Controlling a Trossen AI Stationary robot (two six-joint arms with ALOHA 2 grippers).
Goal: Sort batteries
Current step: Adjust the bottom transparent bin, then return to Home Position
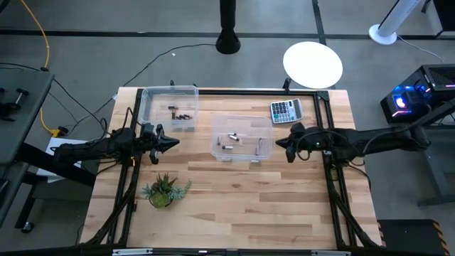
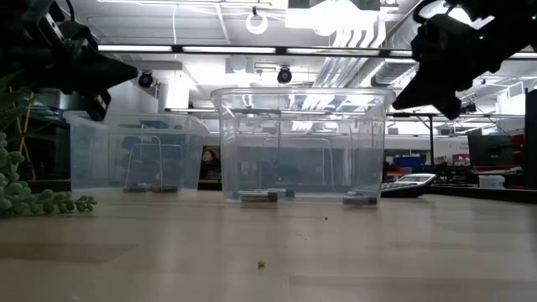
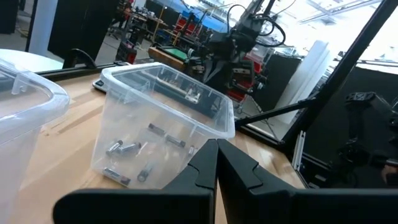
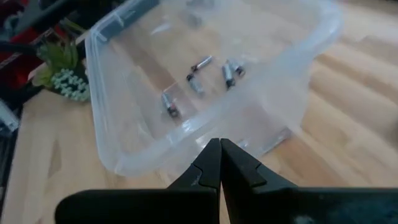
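Several small silvery and dark batteries (image 1: 236, 140) lie on the floor of a clear plastic bin (image 1: 264, 122) near the table's middle. A few more batteries (image 1: 180, 112) lie in a second clear bin (image 1: 146, 107) at the far left. My left gripper (image 1: 175, 142) hangs shut above the table, left of the middle bin, pointing level at it. My right gripper (image 1: 279, 144) is shut just right of the middle bin, tipped downward toward it; its shut fingers (image 4: 219, 163) stand before the bin's wall. Neither gripper holds anything.
A grey calculator (image 1: 286, 111) lies at the far right of the table, behind my right gripper. A small green potted plant (image 1: 163, 192) stands near the left front. A round white disc (image 1: 313, 65) lies beyond the far edge. Bare wood spreads across the near half.
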